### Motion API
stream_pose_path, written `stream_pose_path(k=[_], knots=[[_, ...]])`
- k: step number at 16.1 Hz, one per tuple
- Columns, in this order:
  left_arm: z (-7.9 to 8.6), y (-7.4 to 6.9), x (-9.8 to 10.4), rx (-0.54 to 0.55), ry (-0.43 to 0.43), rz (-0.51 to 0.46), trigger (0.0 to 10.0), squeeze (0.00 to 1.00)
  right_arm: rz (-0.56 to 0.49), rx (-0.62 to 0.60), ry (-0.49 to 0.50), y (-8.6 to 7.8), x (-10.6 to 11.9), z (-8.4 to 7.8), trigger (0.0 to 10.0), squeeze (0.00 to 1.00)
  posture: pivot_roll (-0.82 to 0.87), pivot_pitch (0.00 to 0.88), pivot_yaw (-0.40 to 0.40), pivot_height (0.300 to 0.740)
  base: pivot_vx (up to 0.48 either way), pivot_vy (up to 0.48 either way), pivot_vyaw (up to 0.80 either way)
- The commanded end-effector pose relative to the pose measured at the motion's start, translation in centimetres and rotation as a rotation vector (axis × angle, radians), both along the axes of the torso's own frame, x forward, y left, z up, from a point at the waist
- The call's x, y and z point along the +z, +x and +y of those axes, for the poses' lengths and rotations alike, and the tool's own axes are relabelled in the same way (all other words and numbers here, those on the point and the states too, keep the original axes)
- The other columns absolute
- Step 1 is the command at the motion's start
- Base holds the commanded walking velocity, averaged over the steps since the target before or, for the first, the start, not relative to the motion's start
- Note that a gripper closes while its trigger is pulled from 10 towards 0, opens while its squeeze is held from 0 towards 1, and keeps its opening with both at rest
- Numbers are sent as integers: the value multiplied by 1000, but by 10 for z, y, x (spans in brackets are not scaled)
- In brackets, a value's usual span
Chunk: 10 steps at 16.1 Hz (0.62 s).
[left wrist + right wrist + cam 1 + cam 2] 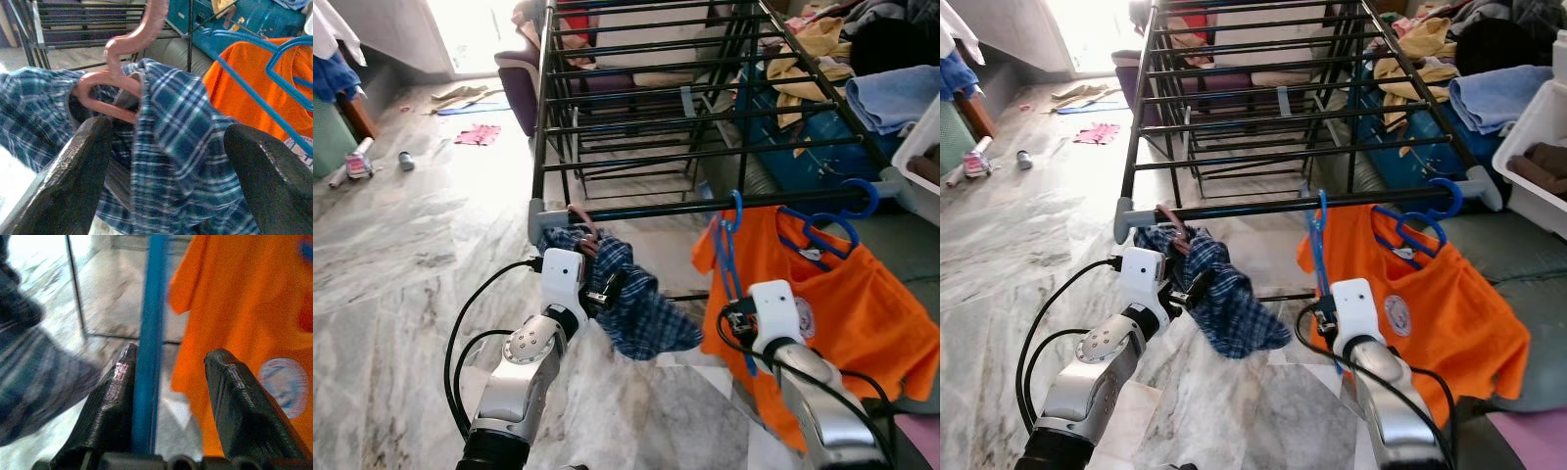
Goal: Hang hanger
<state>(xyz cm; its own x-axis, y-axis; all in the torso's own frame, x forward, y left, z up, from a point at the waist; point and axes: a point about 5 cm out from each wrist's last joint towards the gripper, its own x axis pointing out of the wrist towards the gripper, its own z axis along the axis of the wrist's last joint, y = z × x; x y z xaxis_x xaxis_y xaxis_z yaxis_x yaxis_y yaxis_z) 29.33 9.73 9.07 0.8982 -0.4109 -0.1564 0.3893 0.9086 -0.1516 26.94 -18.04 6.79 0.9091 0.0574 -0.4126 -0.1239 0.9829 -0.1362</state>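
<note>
Right wrist: hand (168,382) open round blue hanger (149,333).

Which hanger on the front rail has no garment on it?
The blue hanger hooked left of the orange T-shirt, running between the right gripper's fingers. The pink hanger carries the plaid shirt.

No readable text from where I sit.
I see a round printed badge (282,385) on the orange shirt (862,313), but its lettering is too small and blurred for me to make out a single word.
</note>
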Motion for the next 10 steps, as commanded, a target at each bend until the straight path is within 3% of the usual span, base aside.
stream_pose_path(k=[1,5,7,10], knots=[[1,-1,3,1,4,-19,10000,0,-73,-5,-12,-2,10,1,10000,1000,-104,67,54,740,0,0,0],[1,-6,5,-4,8,-38,10000,0,-133,-64,-13,-19,15,-4,10000,1000,-113,74,55,740,0,0,0],[0,-6,4,-7,11,-39,10000,0,-197,-38,-6,-19,25,2,10000,1000,-112,74,54,740,0,0,0],[-1,-6,5,-9,14,-43,10000,0,-203,-32,-10,-17,27,2,10000,1000,-109,76,49,740,0,0,0]])
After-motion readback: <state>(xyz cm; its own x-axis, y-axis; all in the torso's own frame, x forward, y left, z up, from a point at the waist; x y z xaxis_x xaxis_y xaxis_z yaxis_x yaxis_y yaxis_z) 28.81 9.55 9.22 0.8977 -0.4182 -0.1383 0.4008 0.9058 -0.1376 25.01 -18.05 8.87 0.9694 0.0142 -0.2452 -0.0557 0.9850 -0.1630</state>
